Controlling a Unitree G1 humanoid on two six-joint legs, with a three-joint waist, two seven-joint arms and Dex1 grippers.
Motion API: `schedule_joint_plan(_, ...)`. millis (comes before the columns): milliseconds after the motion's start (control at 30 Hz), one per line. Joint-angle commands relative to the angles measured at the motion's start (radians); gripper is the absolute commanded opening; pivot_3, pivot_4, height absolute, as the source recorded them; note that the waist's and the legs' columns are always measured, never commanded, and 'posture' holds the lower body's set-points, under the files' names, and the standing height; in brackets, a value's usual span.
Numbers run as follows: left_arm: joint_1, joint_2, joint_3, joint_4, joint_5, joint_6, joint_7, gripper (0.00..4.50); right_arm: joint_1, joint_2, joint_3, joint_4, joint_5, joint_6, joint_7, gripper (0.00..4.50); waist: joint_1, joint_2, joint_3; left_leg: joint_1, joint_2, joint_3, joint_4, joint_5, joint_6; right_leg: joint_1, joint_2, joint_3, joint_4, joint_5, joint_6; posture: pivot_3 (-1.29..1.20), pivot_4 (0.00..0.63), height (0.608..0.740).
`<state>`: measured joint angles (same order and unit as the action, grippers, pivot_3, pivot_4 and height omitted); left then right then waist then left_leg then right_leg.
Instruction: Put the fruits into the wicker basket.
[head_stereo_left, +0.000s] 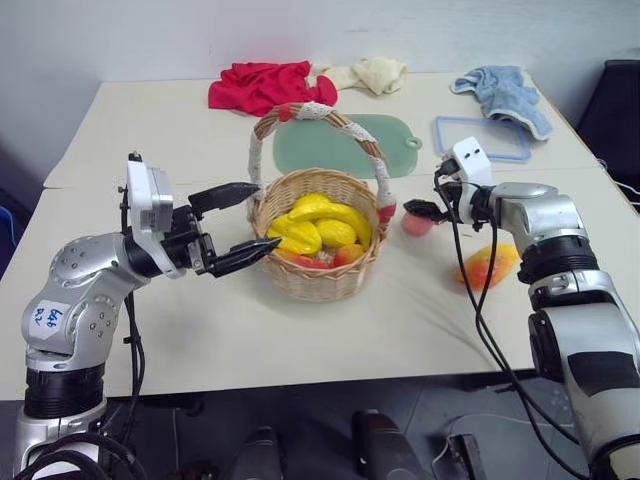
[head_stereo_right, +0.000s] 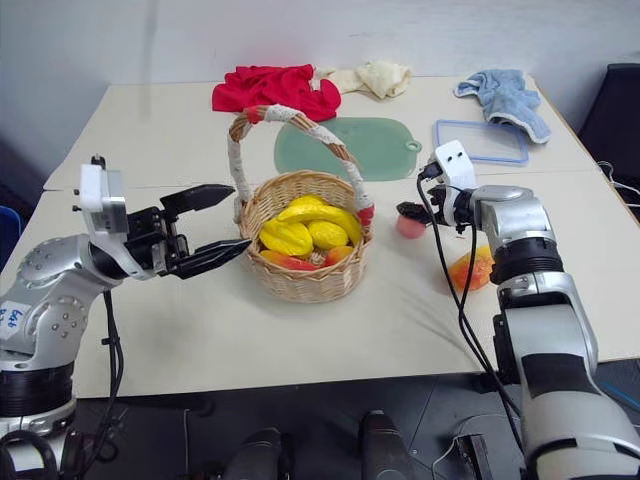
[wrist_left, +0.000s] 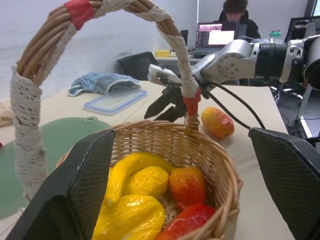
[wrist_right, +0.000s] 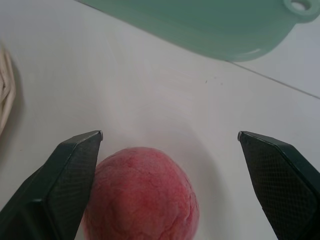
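The wicker basket (head_stereo_left: 312, 284) stands mid-table with its arched handle (head_stereo_left: 262, 150) upright. A pink peach (head_stereo_left: 416, 224) lies on the table just right of the basket. My right gripper (head_stereo_left: 425, 210) is open and hangs low over it, one finger on each side of the peach (wrist_right: 142, 192), not closed on it. An orange-yellow mango (head_stereo_left: 490, 265) lies further right, partly behind my right forearm, and also appears as the mango (wrist_left: 217, 122) beyond the basket. My left gripper (head_stereo_left: 240, 225) is open and empty, its fingers pointing at the basket's left rim.
Yellow banana-like fruits (head_stereo_left: 320, 225) and reddish pieces fill the basket. Behind it lie a green cutting board (head_stereo_left: 345, 145), a red cloth (head_stereo_left: 265, 85), a cream cloth (head_stereo_left: 370, 72), a blue cloth (head_stereo_left: 505, 90) and a blue-rimmed clear lid (head_stereo_left: 482, 137). A person (wrist_left: 235, 10) sits at a laptop far behind.
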<state>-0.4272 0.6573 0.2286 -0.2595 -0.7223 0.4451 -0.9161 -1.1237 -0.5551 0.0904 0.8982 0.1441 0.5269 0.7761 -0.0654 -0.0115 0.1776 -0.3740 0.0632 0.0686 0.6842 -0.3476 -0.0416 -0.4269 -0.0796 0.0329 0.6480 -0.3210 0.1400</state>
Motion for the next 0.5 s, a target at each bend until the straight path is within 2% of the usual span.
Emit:
schedule_joint_plan(33,-0.016,-0.006,0.005,-0.006,-0.004,-0.017,-0.002,4.5,0.005,-0.001,-0.014,-0.025,0.007,0.056,0.064,4.47,-0.004,0.0,0.0,0.0,0.0,0.0,0.0,0.0,0.0,0.0,0.0,0.0,0.0,0.0,0.0,0.0,0.15,0.74)
schedule_joint_plan(133,-0.024,-0.016,-0.003,0.006,0.006,-0.024,-0.004,4.5,0.014,-0.004,-0.027,-0.069,0.023,0.148,0.095,3.9,-0.006,0.0,0.0,0.0,0.0,0.0,0.0,0.0,0.0,0.0,0.0,0.0,0.0,0.0,0.0,0.0,0.15,0.74)
schedule_joint_plan(267,-0.032,-0.023,-0.021,0.019,0.018,-0.034,-0.017,4.5,0.043,-0.036,-0.028,-0.159,0.042,0.273,0.157,2.75,-0.009,0.0,0.0,0.0,0.0,0.0,0.0,0.0,0.0,0.0,0.0,0.0,0.001,0.0,0.0,0.0,0.15,0.74)
schedule_joint_plan(400,-0.049,-0.032,-0.036,0.036,0.033,-0.047,-0.024,4.5,0.116,-0.068,-0.089,-0.329,0.092,0.254,0.181,2.57,-0.01,0.0,0.0,0.0,0.0,-0.001,0.0,0.0,0.0,0.0,0.0,0.0,0.0,0.0,0.0,0.0,0.15,0.74)
schedule_joint_plan(500,-0.047,-0.029,-0.034,0.041,0.036,-0.046,-0.025,4.5,0.232,-0.176,-0.127,-0.623,0.192,0.316,0.309,2.57,-0.002,0.001,0.001,-0.001,0.0,-0.001,-0.001,0.0,0.0,0.0,0.0,0.0,0.0,0.0,0.0,0.0,0.15,0.74)
